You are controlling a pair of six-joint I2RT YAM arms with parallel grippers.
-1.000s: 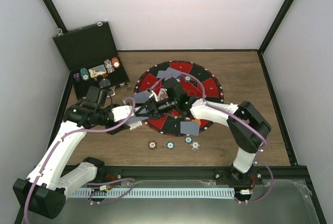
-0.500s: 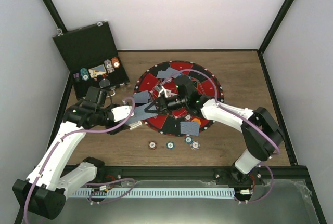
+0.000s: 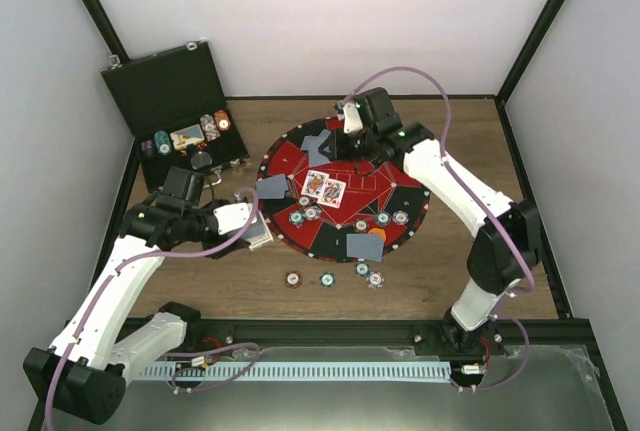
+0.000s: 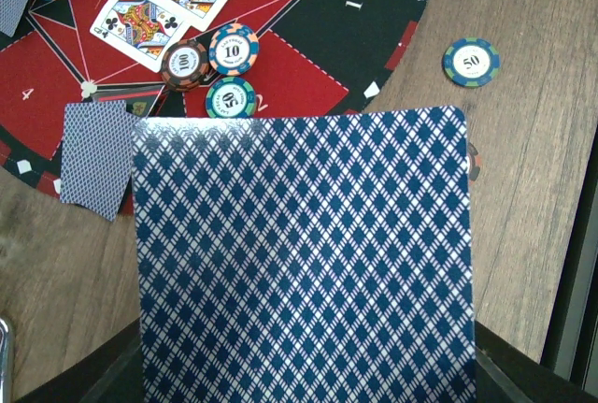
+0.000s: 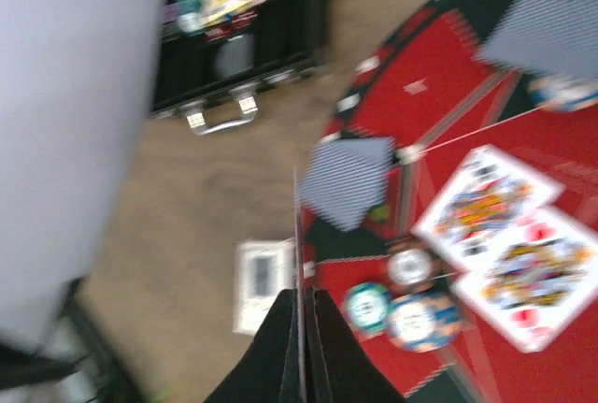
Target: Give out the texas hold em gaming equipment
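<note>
left end effector (image 3: 252,229) gripping card (image 4: 304,253) deck, diamond-lattice back

Entry: two face-up court cards (image 3: 323,187) lie side by side, touching, mid-mat (image 3: 372,179). Just beside them you have three striped chips (image 4: 229,57) (brown 100, blue 10, teal 50). Face-down cards (image 3: 365,246) lie nearer the mat's rim. Four chips (image 3: 327,278) sit in a loose row on the wooden table (image 3: 420,286). The left gripper (image 3: 250,223) holds a blue-backed card (image 4: 304,263) deck, and the right gripper (image 5: 301,305) an edge-on card (image 5: 300,235).
</note>
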